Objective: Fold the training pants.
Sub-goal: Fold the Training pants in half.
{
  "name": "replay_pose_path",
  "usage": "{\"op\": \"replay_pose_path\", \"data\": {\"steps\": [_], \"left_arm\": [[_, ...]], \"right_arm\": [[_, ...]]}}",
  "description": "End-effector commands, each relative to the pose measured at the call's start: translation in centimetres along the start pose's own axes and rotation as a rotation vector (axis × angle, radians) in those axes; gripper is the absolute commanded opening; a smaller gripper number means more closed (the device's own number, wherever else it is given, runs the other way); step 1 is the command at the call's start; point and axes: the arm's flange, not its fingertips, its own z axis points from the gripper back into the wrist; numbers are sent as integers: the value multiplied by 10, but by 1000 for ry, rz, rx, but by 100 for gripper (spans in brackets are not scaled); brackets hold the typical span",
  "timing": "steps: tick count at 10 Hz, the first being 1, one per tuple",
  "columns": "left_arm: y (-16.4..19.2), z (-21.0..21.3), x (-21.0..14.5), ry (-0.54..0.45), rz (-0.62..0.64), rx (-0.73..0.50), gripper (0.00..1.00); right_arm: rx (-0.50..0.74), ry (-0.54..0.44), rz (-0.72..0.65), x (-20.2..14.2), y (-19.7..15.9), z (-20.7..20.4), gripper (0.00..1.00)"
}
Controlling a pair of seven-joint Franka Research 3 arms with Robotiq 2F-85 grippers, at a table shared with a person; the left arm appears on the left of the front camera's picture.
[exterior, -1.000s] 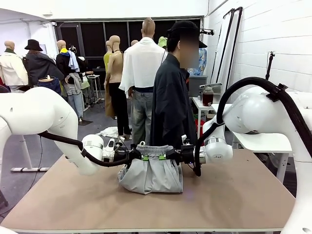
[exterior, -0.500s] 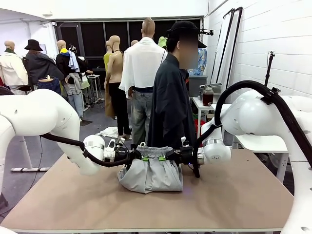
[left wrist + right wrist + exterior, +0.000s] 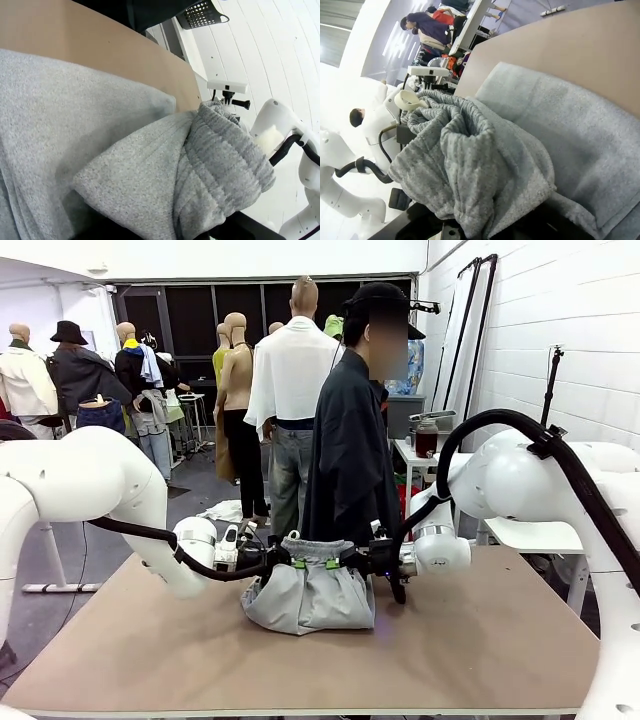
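The training pants are light grey and lie bunched mid-table in front of the person. Their gathered waistband is lifted a little above the tabletop while the lower cloth rests on it. My left gripper is shut on the waistband's left end. My right gripper is shut on its right end, close beside the left one. In the left wrist view the ribbed waistband bulges over the fingers and hides them. In the right wrist view the crumpled waistband covers the fingers too.
The brown table has bare room on both sides of the pants and in front. A person in a dark shirt stands at the far edge. A black mesh basket sits beyond the table.
Both arms' upper parts have shifted slightly inward. The grippers keep their hold, and the pants have barely moved.
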Motion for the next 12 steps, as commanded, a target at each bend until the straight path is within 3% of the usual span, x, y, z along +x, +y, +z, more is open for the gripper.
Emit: {"op": "replay_pose_path", "data": {"steps": [1,5,6,10,11,12], "left_arm": [[12,4,11,-39,-5,5,0],[22,6,18,-63,16,13,0],[22,7,19,-70,13,9,17],[20,15,18,-102,8,6,96],[18,20,17,-109,4,8,100],[16,25,16,-115,1,11,100]], "right_arm": [[-50,-4,-23,14,-16,3,0],[-50,-10,-32,18,-19,1,0],[-45,-13,-36,19,-18,2,11],[-63,-38,-49,19,-11,17,90],[-74,-48,-52,20,-7,25,100],[-85,-60,-47,22,-4,33,100]]}}
